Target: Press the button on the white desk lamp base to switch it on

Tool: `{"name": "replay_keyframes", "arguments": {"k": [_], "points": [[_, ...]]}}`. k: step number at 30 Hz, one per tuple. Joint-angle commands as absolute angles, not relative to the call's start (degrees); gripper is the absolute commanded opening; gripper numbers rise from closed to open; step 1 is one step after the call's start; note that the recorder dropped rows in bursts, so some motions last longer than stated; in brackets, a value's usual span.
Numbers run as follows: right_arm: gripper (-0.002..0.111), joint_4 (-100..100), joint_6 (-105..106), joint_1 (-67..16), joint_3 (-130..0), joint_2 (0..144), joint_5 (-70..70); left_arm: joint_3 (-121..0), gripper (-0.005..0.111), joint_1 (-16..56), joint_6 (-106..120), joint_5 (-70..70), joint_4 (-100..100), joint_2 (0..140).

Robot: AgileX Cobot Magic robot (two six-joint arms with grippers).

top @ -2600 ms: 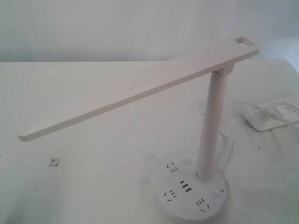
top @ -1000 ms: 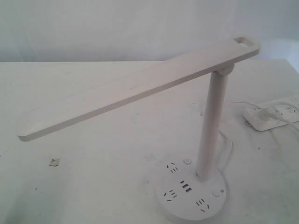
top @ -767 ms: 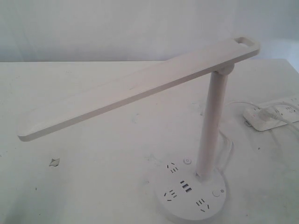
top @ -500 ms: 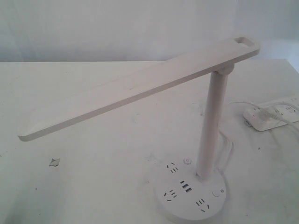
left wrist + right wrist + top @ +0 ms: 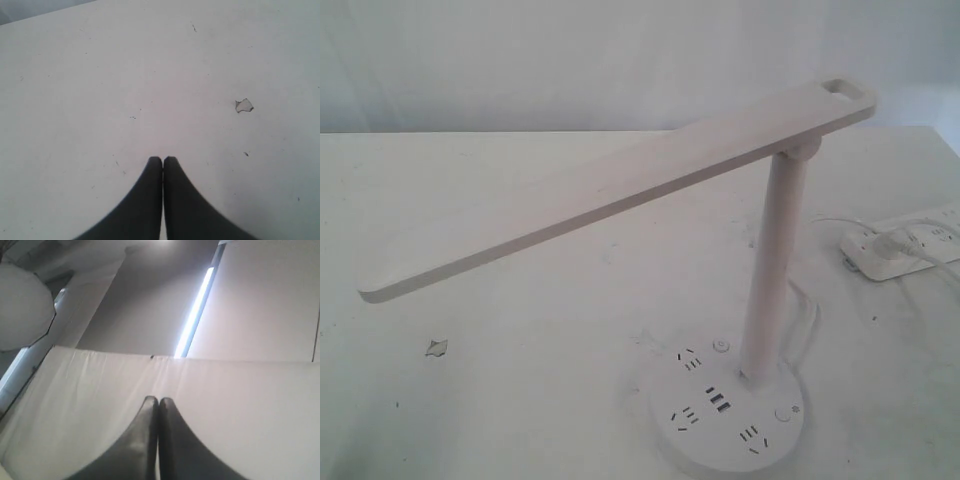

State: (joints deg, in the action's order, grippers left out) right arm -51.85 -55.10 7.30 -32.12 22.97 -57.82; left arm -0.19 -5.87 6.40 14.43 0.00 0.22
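Note:
The white desk lamp base (image 5: 705, 435) sits on the table near the front edge in the exterior view, a white pole (image 5: 772, 275) rising from it to a long flat head (image 5: 610, 192). The button (image 5: 782, 416) with the sun mark lies on the base's right side; a similar round button (image 5: 721, 346) sits at the base's far edge. Neither gripper shows in the exterior view. My left gripper (image 5: 162, 159) is shut and empty over bare tabletop. My right gripper (image 5: 158, 400) is shut and empty, pointing at a white backdrop sheet.
A white power strip (image 5: 905, 245) with a plugged cable lies at the table's right edge. A small chip mark (image 5: 437, 347) marks the tabletop at the left, and the chip mark (image 5: 244, 105) also shows in the left wrist view. The lamp head overhangs the table's middle.

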Motion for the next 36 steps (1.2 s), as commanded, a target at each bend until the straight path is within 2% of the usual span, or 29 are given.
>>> {"name": "replay_keyframes", "arguments": {"k": [1,9,14,21,25,29,36], "points": [[0.000,-62.5,-55.8,7.0,-38.8,32.2,-57.7,0.0,0.000,-5.4,6.3,14.5,-0.3,0.0],[0.000,-89.1,-57.9,3.7,-41.6,49.1,-58.7,0.0,0.000,-5.4,6.3,14.5,-0.3,0.0],[0.000,-90.3,-60.5,-3.6,-41.6,55.3,-55.8,0.0,0.000,-5.4,6.3,14.5,-0.3,0.0],[0.000,-94.0,-69.9,-16.1,-41.6,62.7,-40.5,0.0,0.000,-5.4,6.3,14.5,-0.3,0.0],[0.000,-97.3,-72.9,-22.1,-41.6,67.0,-37.0,0.0,0.000,-5.4,6.3,14.5,-0.3,0.0],[0.000,-99.9,-72.9,-25.6,-41.6,68.8,-36.7,0.0,0.000,-5.4,6.3,14.5,-0.3,0.0],[0.000,-99.9,-72.9,-26.2,-41.6,63.5,-43.2,0.0,0.000,-5.4,6.3,14.5,-0.3,0.0]]}}
